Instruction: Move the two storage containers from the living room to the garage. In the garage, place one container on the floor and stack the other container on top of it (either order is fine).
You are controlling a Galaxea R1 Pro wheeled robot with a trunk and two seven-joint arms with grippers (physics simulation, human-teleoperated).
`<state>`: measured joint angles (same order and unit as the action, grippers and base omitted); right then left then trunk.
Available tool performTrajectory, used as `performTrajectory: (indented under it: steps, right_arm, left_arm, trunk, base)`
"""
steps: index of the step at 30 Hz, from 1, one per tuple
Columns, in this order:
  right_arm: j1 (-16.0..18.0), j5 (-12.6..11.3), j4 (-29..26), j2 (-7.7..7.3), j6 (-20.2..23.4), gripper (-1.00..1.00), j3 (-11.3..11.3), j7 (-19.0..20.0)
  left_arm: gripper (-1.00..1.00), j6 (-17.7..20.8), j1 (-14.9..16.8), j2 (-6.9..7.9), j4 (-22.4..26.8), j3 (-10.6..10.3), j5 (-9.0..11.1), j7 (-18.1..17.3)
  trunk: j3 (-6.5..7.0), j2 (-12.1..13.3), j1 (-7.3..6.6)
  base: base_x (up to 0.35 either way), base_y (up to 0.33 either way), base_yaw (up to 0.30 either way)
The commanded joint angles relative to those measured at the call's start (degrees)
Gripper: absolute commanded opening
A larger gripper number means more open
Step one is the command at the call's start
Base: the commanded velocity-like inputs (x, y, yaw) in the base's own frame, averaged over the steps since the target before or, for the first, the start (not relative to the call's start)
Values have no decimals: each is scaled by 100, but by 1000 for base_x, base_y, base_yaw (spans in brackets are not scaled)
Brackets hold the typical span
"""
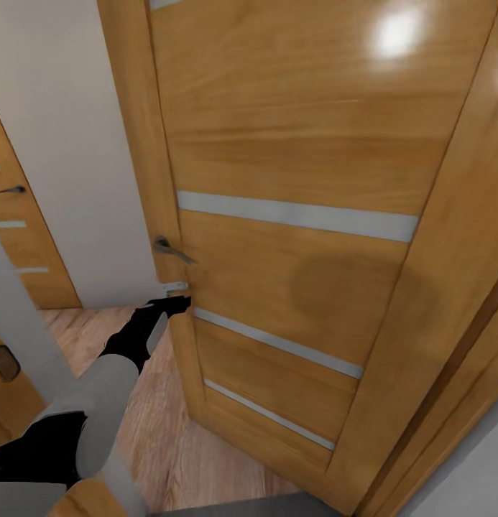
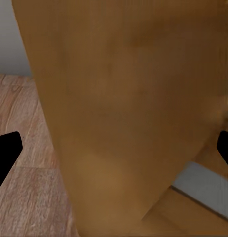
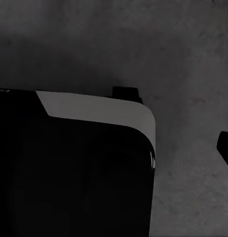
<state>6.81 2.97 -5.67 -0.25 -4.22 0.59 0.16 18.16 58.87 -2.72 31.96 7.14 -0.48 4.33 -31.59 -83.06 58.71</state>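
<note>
Just below the door handle [image 1: 169,249], the left gripper [image 1: 178,302] meets the wooden door [image 1: 292,165] at its free edge, jaws spread wide astride it, right gripper's jaws indeterminate, neither storage container visible here.
</note>
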Motion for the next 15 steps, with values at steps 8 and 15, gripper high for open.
performTrajectory:
  steps: [8, 15]
  right_arm:
    - [5, 33, 6, 0, -17, 100, 3, 2]
    - [5, 51, 6, -6, -22, 100, 19, 23]
  left_arm:
    - [100, 13, 1, -23, 13, 16, 74, -20]
    - [100, 9, 1, -27, 6, 16, 74, -20]
  trunk:
    - [27, -2, 1]
    - [28, -2, 1]
  base:
    - [37, 0, -198]
    - [1, 0, -9]
